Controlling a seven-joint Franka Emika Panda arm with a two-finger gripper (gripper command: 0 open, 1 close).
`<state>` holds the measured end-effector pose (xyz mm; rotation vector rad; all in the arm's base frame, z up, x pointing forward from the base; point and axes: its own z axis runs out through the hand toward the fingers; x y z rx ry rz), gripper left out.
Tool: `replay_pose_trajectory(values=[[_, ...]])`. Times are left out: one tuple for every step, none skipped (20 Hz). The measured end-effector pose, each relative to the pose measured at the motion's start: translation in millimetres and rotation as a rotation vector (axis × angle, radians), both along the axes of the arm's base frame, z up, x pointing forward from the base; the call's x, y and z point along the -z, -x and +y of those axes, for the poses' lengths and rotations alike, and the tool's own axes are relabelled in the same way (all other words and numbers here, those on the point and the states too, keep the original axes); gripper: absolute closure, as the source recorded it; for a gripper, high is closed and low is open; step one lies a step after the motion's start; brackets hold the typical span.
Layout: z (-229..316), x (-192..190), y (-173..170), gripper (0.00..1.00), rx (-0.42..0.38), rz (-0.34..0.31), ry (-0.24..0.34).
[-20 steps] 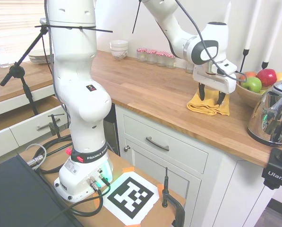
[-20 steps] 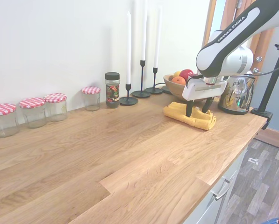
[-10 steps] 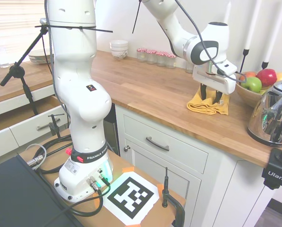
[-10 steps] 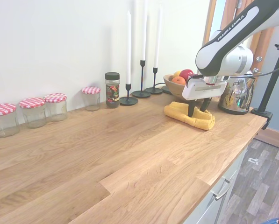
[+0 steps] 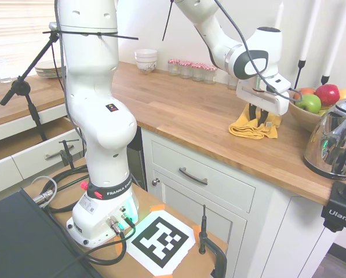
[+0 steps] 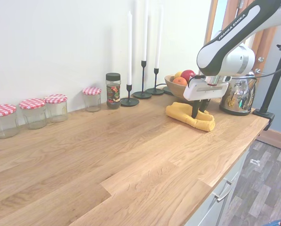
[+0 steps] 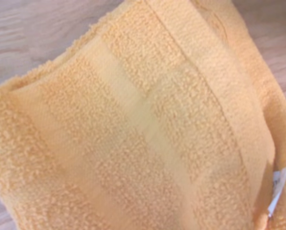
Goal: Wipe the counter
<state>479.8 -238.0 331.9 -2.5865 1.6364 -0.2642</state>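
The counter (image 5: 184,110) is a long warm-brown butcher-block top over white cabinets, also seen as the counter (image 6: 107,155) from the other side. A folded yellow towel (image 5: 245,128) lies near its right end; the same towel (image 6: 185,115) looks pinched up in the middle. My gripper (image 5: 257,117) points straight down into it, fingers drawn together on a fold of cloth. The second exterior view shows the gripper (image 6: 197,111) the same way. Towel (image 7: 133,124) fills the wrist view, with a white label at one edge.
A fruit bowl (image 5: 312,107) and a steel kettle (image 5: 335,145) stand just beyond the towel. Black candlesticks (image 6: 142,80), a spice jar (image 6: 113,90) and several red-checked jars (image 6: 32,113) line the wall. Stacked white bowls (image 5: 146,60) sit at the far end.
The fingers stood wide apart over the towel a second ago and have closed on it, bunching the cloth. The gripper has shifted slightly.
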Motion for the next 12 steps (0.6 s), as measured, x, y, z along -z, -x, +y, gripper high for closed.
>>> replay_pose_trajectory(values=[[-0.2,0.0,0.1,1.00,0.001,-0.001,-0.002],[-0.5,0.0,0.3,1.00,0.002,-0.002,-0.004],[-0.9,-0.1,0.4,1.00,0.004,-0.003,-0.006],[-1.3,-0.1,0.6,1.00,0.005,-0.004,-0.007],[-1.4,-0.1,0.7,1.00,0.005,-0.005,-0.008],[-1.5,-0.1,0.7,1.00,0.005,-0.005,-0.008],[-1.5,-0.1,0.7,1.00,0.005,-0.005,-0.008],[-1.5,-0.1,0.7,1.00,0.005,-0.005,-0.008],[-1.2,-0.1,0.5,1.00,0.005,-0.005,-0.008],[-0.2,-0.1,0.1,1.00,0.003,-0.005,-0.009],[1.9,0.0,-0.9,1.00,-0.002,-0.004,-0.009],[5.2,0.0,-2.5,1.00,-0.009,-0.004,-0.009]])
